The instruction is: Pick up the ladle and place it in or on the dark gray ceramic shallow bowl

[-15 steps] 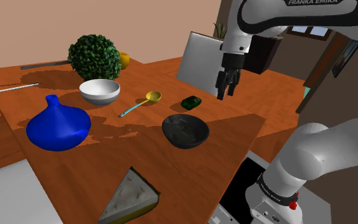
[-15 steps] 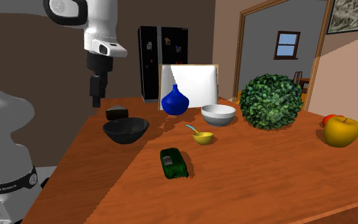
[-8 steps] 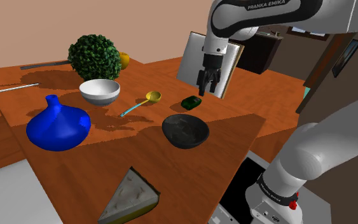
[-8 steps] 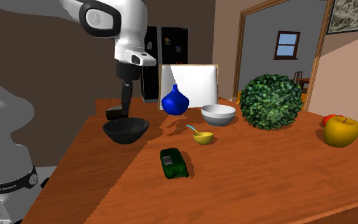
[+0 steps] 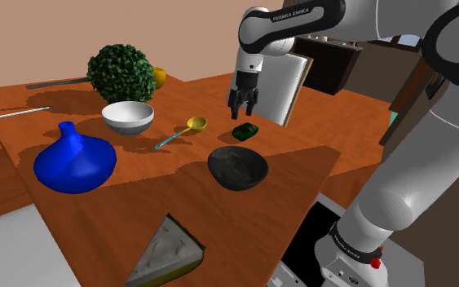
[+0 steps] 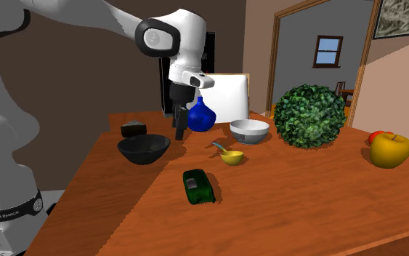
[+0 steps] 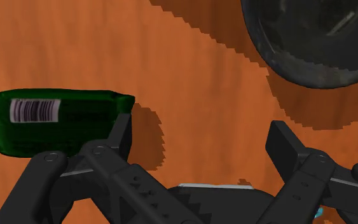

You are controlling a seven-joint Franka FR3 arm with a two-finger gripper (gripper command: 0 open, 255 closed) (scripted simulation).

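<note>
The arm stretches over the table [image 5: 97, 216], its gripper [image 5: 240, 112] pointing down, fingers spread and empty, above bare wood between the packet [image 7: 50, 121] and the dark bowl [image 5: 237, 167]. The ladle [image 5: 180, 134] lies flat, just right of the white bowl [image 5: 128, 117] in the shoulder view.

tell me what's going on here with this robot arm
A white Franka arm is set to put the yellow ladle in the dark bowl, but no pick-up has happened yet. Its black hand hovers open and empty above the wooden table, close to a green packet and not far from the dark bowl. The ladle lies untouched on the table, between the white bowl and the packet. The dark bowl has nothing in it.
</note>
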